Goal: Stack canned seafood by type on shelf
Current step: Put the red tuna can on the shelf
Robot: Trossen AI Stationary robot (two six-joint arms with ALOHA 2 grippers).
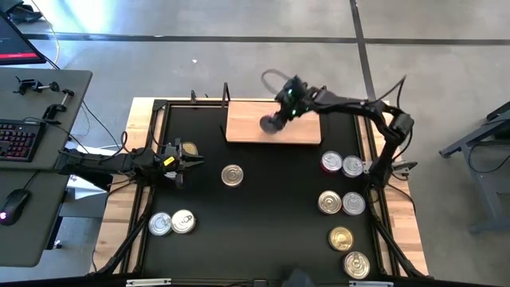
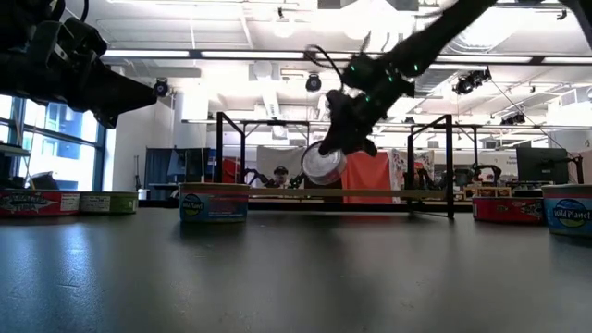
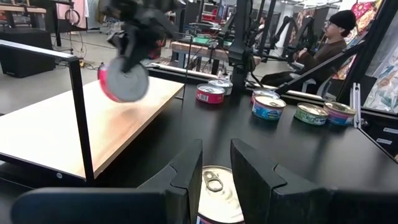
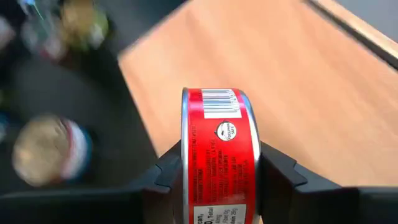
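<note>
Red-sided can (image 4: 221, 155): rigid, smooth, probably slippery; right gripper (image 4: 221, 177) is clamping its flat faces above the shelf (image 1: 299, 131), twelve o'clock.

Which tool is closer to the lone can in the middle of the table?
Left. The left tool sits just beside the lone can; the right tool is farther off, over the shelf, holding a red can.

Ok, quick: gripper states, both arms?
Left gripper: closed on a gold-lidded can at the table's left.
Right gripper: closed on a red-sided can above the shelf.
</note>
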